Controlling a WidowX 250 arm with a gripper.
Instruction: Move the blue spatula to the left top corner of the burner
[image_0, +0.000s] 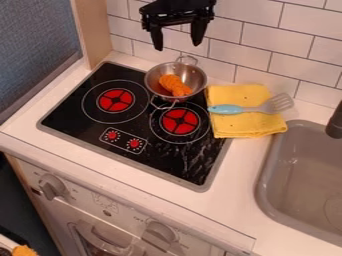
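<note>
The blue-handled slotted spatula (226, 109) lies nearly crosswise on the yellow cloth (230, 128) right of the cooktop (73, 114), handle pointing left, head right and slightly rearward. Beyond, left, a metal saucepan (155, 75) holds something orange (175, 86). Against the wall tiles (257, 35), the gripper (178, 46) hangs downward, fingers parted, empty.
</note>
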